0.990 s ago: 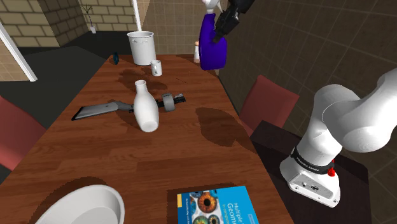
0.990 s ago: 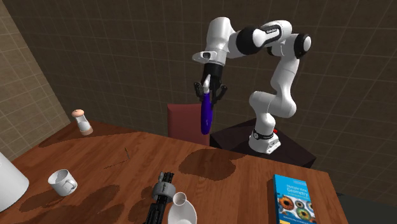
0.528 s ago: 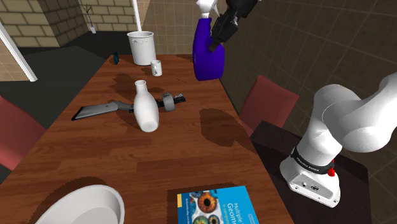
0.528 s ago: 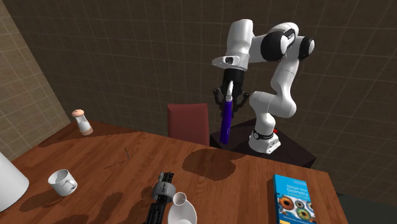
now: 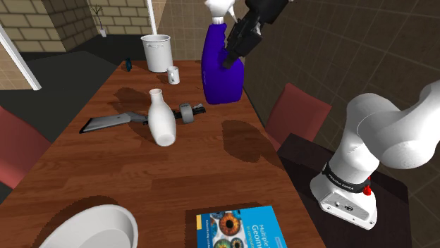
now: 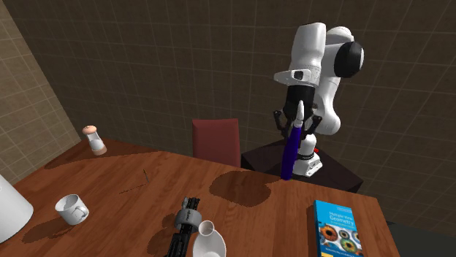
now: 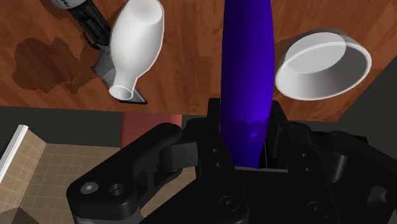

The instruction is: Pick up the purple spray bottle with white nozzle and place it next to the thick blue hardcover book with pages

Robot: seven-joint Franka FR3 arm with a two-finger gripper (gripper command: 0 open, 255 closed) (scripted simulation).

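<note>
Purple spray bottle with white nozzle [image 5: 222, 74] held aloft
I see the all-black gripper [image 5: 235, 48] clasped on its upper part above the brown wooden table [image 5: 204, 169], well apart from the blue hardcover book [image 5: 240, 229]

On the wooden table [image 5: 211, 176] stands a white vase [image 5: 161, 118]; a white mug [image 5: 173, 75] sits at its 12 o'clock, a white bowl [image 5: 95, 229] at 7 o'clock, a red chair [image 5: 296, 113] at 3 o'clock.
</note>
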